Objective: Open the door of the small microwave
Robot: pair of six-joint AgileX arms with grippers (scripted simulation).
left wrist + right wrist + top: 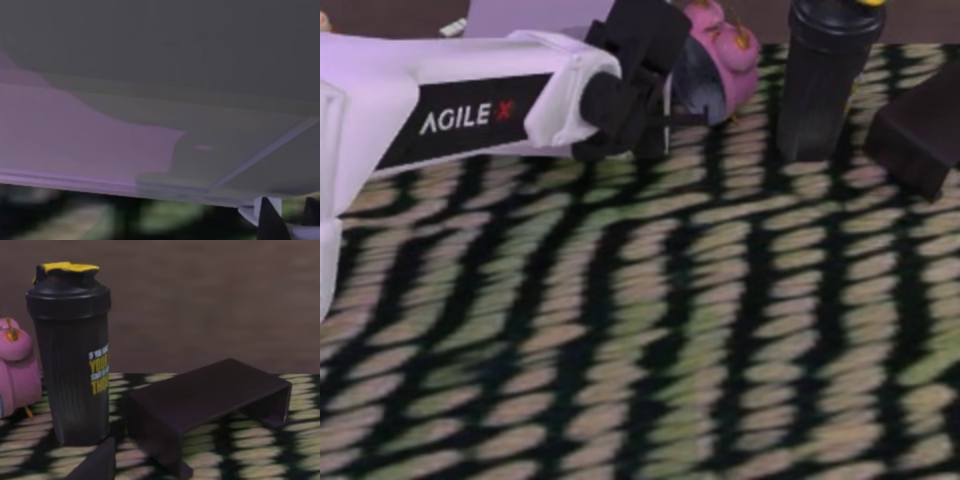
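Though hidden overhead, door [210, 100] wrist-close

A black, green and tan wavy-patterned bench cover [720, 330] lies under a pink round alarm clock [725, 55], a black shaker bottle [72, 365] with yellow lettering, and a dark plum-coloured riser [210, 405].

Pink round alarm clock [725, 50]: stands at the far edge of the surface [670, 340], partly hidden, just left of the shaker. Black shaker bottle [825, 80]: upright, ribbed wall, yellow cap on a black lid, yellow lettering on its side in the right wrist view [72, 360]. Dark bridge-shaped stand [920, 130]: rests on the surface at the right, near the shaker but apart from it. Surface covering: woven pattern of pale green, pink and black
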